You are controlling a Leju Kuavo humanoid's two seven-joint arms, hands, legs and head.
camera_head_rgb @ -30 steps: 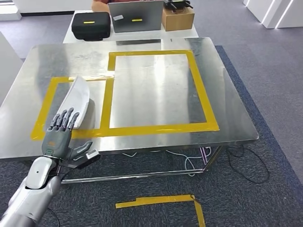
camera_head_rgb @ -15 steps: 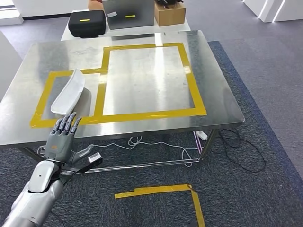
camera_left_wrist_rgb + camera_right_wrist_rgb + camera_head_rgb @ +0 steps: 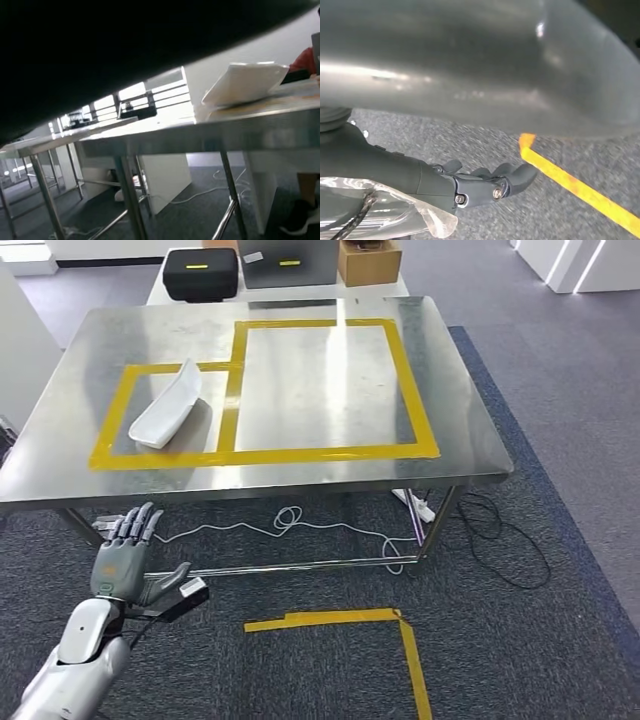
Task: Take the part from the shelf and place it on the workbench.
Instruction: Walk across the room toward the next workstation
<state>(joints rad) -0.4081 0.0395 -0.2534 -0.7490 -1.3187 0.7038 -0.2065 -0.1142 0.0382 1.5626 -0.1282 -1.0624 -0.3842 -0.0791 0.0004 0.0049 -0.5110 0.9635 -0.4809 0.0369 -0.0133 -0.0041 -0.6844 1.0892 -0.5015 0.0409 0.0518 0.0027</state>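
A curved white plastic part (image 3: pixel 164 407) lies on the shiny steel bench (image 3: pixel 468 455), inside the smaller rectangle of yellow tape (image 3: pixel 113 420). The silver left hand (image 3: pixel 124 562) hangs below the bench edge, fingers (image 3: pixel 136 525) spread, holding nothing. The right hand (image 3: pixel 486 184) is blurred over grey carpet, fingers loosely extended, empty

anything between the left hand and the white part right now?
Nothing visible. The part lies on the workbench inside the small yellow tape box, with bare steel on its near side. The left hand, holding nothing, hangs in front of and below the near edge.
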